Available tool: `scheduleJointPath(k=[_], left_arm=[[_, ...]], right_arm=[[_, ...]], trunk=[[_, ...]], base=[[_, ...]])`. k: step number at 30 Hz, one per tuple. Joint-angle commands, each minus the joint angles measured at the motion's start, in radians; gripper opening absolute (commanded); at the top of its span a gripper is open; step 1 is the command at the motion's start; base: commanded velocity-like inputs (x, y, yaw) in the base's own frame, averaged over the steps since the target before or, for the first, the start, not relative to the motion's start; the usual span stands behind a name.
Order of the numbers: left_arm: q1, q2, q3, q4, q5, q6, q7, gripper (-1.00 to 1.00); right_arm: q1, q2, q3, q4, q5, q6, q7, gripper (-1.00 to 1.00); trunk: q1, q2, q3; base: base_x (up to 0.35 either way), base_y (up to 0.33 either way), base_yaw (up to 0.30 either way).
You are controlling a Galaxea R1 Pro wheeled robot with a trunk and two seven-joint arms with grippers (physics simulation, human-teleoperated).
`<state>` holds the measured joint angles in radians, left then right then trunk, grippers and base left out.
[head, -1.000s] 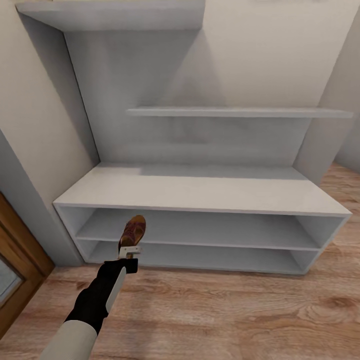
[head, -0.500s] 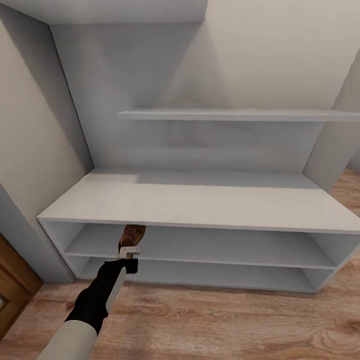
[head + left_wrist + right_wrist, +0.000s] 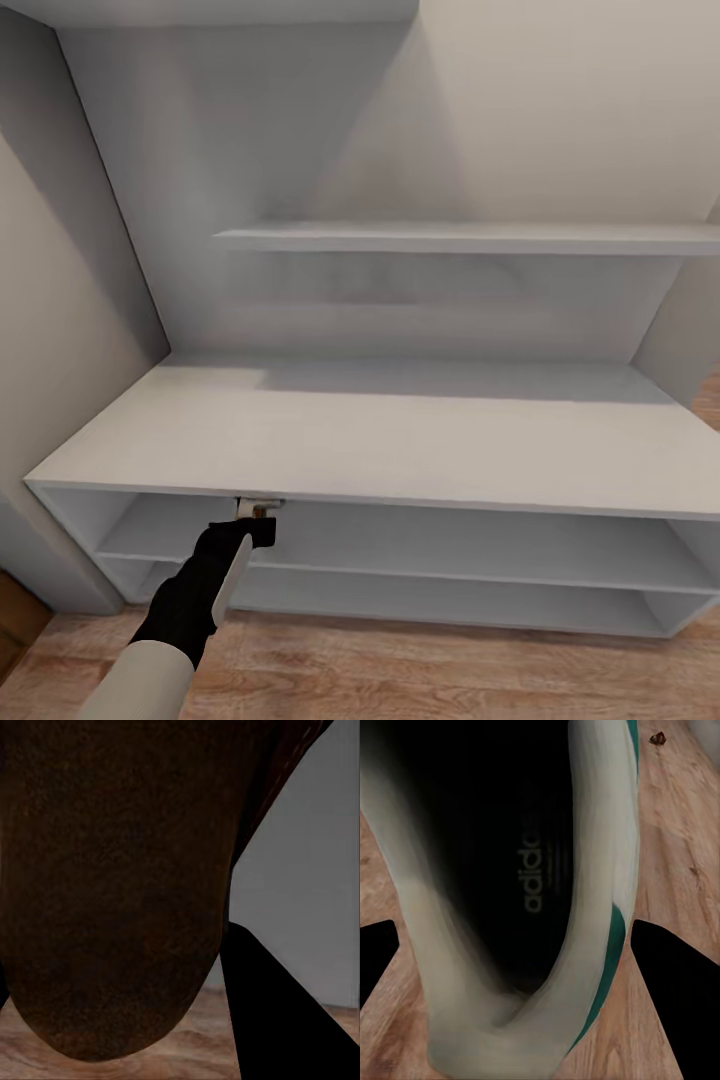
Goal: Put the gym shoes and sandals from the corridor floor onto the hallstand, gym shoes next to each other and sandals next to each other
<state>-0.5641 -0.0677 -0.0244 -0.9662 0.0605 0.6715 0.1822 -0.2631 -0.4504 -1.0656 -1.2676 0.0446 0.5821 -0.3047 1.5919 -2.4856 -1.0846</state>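
Observation:
The pale grey hallstand (image 3: 400, 440) stands straight ahead, with two open shelf bays under its bench top. My left gripper (image 3: 260, 508) sits at the front edge of the top, at the mouth of the upper bay. It is shut on a brown sandal (image 3: 112, 885), which the bench top hides almost wholly in the head view. In the right wrist view my right gripper (image 3: 514, 941) is shut on a white gym shoe (image 3: 592, 870) with a green stripe, held above the wood-plank floor (image 3: 675, 855). The other shoe and sandal are out of view.
A stepped wall shelf (image 3: 470, 238) runs above the bench, and a wall closes the unit's left side. Wood floor (image 3: 450, 680) lies in front of the rack. A brown door frame (image 3: 15, 625) shows at the lower left.
The whole view has closed in on the hallstand, so the camera has moved forward. The sandal in my left gripper has passed under the bench top's front edge and out of sight.

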Motion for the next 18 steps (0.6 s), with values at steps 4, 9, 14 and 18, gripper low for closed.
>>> scheduleJointPath(k=[4,9,14,18], left_arm=[[0.000,0.000,-0.002,-0.001,0.004,0.005,0.003,-1.00],[0.000,0.000,-0.002,-0.001,0.004,0.005,0.003,-1.00],[0.000,0.000,-0.002,0.000,0.004,0.005,0.003,-1.00],[0.000,0.000,-0.003,0.000,0.002,0.005,0.003,-1.00]], right_arm=[[-0.001,0.000,0.000,-0.001,0.006,0.007,-0.001,-1.00],[-0.001,0.000,0.000,-0.001,0.006,0.007,-0.001,-1.00],[-0.001,0.000,0.000,-0.001,0.006,0.007,-0.001,-1.00],[-0.001,0.000,0.000,-0.001,0.006,0.007,-0.001,-1.00]], trunk=[[0.000,0.000,-0.001],[0.000,0.000,-0.001],[0.000,0.000,-0.001],[0.000,0.000,-0.001]], base=[[0.243,0.000,0.000],[0.041,0.000,0.000],[0.004,0.000,0.000],[0.000,0.000,0.000]])
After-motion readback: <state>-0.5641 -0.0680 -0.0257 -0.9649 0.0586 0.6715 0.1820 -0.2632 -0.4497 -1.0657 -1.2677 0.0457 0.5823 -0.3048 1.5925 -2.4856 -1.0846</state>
